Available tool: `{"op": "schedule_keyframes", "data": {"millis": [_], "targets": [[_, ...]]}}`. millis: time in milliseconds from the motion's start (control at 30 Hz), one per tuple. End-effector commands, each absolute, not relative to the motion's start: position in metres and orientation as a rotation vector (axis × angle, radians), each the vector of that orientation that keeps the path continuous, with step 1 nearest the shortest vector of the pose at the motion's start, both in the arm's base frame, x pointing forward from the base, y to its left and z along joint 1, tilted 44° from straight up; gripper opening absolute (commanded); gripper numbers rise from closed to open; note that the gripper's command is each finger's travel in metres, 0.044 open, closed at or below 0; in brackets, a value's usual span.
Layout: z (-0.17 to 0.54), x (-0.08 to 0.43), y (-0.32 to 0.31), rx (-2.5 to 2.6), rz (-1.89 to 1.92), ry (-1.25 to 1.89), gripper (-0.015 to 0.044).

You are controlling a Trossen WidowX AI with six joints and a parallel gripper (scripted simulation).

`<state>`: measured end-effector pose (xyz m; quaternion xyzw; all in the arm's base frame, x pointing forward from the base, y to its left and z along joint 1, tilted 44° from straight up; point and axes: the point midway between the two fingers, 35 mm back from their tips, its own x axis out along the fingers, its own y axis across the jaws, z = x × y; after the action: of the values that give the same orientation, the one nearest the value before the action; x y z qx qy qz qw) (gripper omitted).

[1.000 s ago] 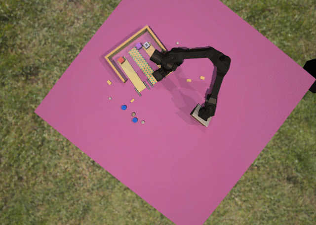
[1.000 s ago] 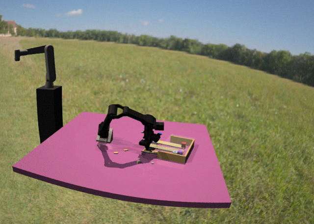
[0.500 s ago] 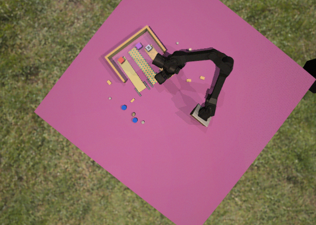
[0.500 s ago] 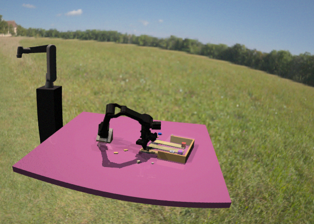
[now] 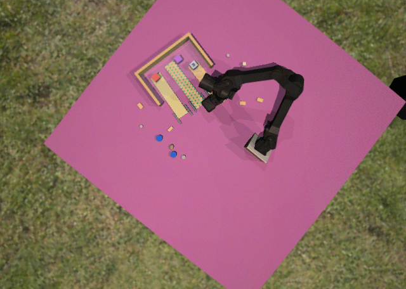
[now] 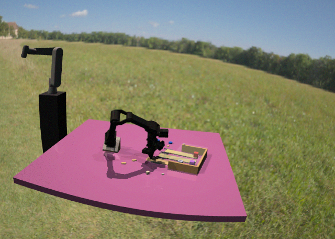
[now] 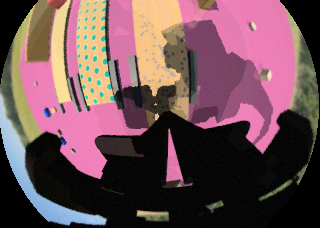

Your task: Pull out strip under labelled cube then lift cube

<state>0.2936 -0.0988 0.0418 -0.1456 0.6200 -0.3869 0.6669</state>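
Observation:
The grey labelled cube [image 5: 193, 64] sits on the far end of a speckled orange strip [image 5: 199, 72], just inside the open side of a wooden three-walled tray [image 5: 163, 55]. My gripper [image 5: 209, 104] is low at the strip's near end, shut on the orange strip; the contact itself is hidden under the fingers [image 7: 167, 122]. A dotted strip [image 5: 184, 83] lies beside a purple cube [image 5: 178, 58]. A yellow strip [image 5: 169, 94] carries a red cube [image 5: 155, 77].
Small orange blocks [image 5: 242, 102] [image 5: 259, 99] lie right of the gripper. Blue discs [image 5: 159, 137] [image 5: 173, 154] and small pebbles lie to the front left. The arm's base [image 5: 260, 147] stands mid-table. A black pillar [image 6: 52, 117] stands at the table's edge.

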Motion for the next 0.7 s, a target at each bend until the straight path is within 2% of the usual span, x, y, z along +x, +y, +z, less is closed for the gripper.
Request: {"op": "schedule_keyframes", "data": {"millis": [0,667], "targets": [[0.035,0.281,-0.098,-0.328,-0.876,1.424,0.0],[0.03,0.255,-0.089,-0.328,-0.875,1.425,0.0]]}}
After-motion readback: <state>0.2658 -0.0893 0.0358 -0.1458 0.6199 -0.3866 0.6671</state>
